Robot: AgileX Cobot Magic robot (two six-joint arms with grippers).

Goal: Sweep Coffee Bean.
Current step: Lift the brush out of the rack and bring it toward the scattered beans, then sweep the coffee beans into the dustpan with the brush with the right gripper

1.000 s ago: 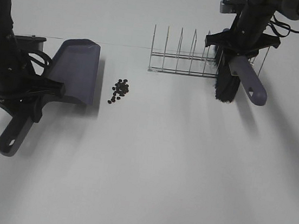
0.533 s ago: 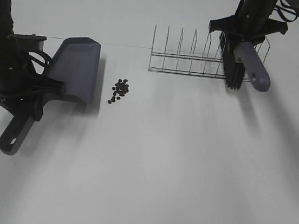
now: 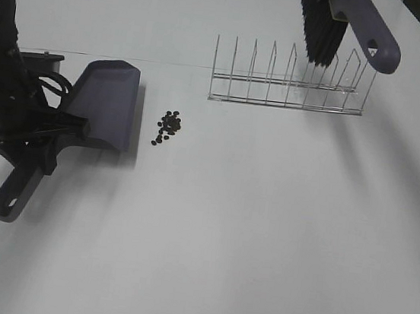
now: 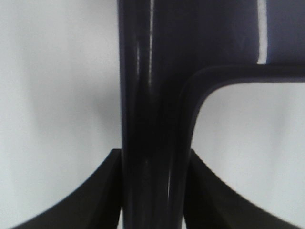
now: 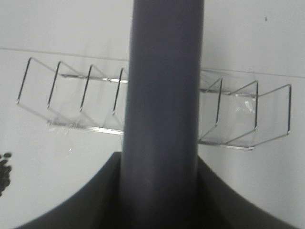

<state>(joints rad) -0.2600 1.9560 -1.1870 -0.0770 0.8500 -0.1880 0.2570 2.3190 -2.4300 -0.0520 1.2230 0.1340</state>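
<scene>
The coffee bean point(image 3: 168, 127) pile sits left of centre on the white table point(image 3: 262, 232). It's a small loose cluster just right of the dustpan point(image 3: 109, 102) lip, close but not touching. The left gripper point(image 3: 42, 139) is clamped tight on the dustpan handle, over at the left edge. Up in the top right, the brush point(image 3: 341, 24) hangs above the wire rack point(image 3: 288, 86), bristles pointing down, with the right gripper point(image 5: 159, 191) squeezing its handle.

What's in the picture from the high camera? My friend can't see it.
A small pile of coffee beans lies on a white table, beside a grey-purple dustpan held by the left claw. A black brush hangs above a wire rack.
</scene>
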